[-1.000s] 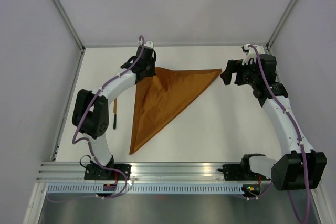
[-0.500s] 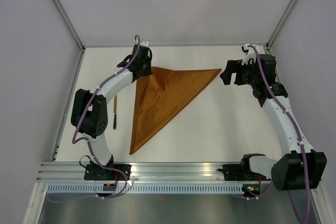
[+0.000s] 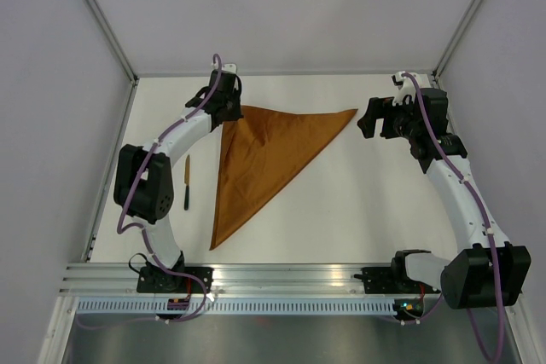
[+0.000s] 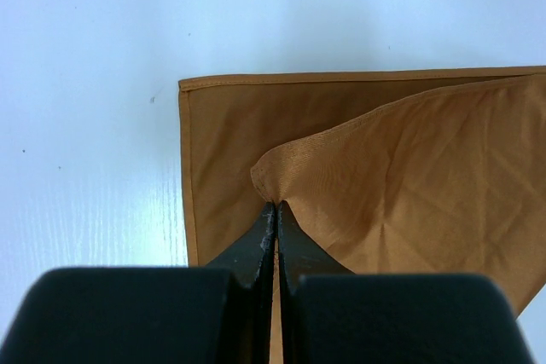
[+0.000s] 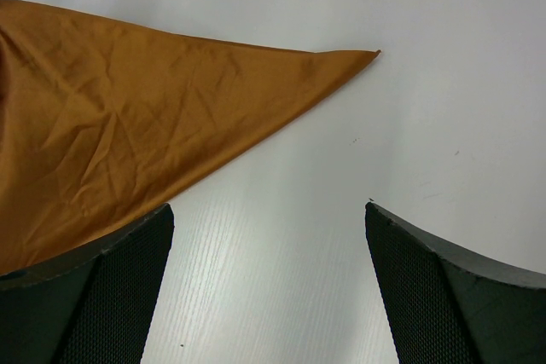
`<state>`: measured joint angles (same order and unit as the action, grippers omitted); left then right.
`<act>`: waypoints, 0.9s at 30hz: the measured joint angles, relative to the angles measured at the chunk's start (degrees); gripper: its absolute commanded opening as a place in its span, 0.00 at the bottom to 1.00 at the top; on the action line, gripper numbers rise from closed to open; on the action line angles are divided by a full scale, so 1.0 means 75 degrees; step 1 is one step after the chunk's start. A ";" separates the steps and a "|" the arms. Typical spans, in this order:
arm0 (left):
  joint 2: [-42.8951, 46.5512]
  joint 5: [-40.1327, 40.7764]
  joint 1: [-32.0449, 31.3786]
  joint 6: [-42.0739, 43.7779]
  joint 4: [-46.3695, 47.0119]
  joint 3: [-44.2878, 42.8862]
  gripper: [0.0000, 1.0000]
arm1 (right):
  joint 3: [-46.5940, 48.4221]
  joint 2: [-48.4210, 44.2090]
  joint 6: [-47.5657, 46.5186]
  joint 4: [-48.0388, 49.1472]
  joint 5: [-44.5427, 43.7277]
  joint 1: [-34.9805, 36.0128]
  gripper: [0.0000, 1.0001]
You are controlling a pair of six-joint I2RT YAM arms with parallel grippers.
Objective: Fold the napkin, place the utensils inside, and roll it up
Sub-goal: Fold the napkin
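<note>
**One napkin pinched, one pincer waiting**

I have two pincers over one white table [image 3: 358, 202], and there is one napkin [image 3: 264, 159] on it. The rust-orange cloth is folded into a triangle with three corners. One is at the far left under my left wrist, one is a long tip pointing right, and one is a narrow tip toward my bases.

My left pincer [image 3: 229, 111] is at the far-left corner. In the left wrist view its two fingers are pressed together [image 4: 275, 210], with a small peak of cloth caught between their tips. Two layers show there. The lower one lies flat, with its hemmed edge and square corner bare on the table. The upper one [image 4: 409, 176] is lifted into a wrinkled fold that runs up to my grip.

My right pincer [image 3: 368, 118] is just beyond the right-hand tip of the napkin. Its two fingers are spread wide [image 5: 267, 210] and hold nothing. From that wrist I see the pointed tip of the cloth [image 5: 111, 117] lying flat ahead of them, not touching either finger.

I can count one thin dark utensil [image 3: 185, 185]. It lies on the table to the left of the napkin, beside my left arm and apart from the cloth. It looks like a single piece.
</note>
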<state>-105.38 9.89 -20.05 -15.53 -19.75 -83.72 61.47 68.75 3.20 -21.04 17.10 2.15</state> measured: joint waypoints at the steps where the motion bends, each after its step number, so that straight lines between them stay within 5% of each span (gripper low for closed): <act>1: 0.0000 -0.0003 0.0012 0.0009 -0.0006 -0.0003 0.02 | 0.0000 0.0003 0.0000 0.0000 0.0000 0.0000 0.98; 27: -0.0379 -0.0154 0.0294 0.0099 -0.0187 -0.0289 0.02 | 0.0000 0.0044 -0.0003 0.0000 -0.0029 0.0000 0.98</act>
<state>-108.22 8.73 -17.85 -14.79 -21.15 -85.89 61.47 69.08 3.18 -21.04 16.88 2.15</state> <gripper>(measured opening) 0.027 0.979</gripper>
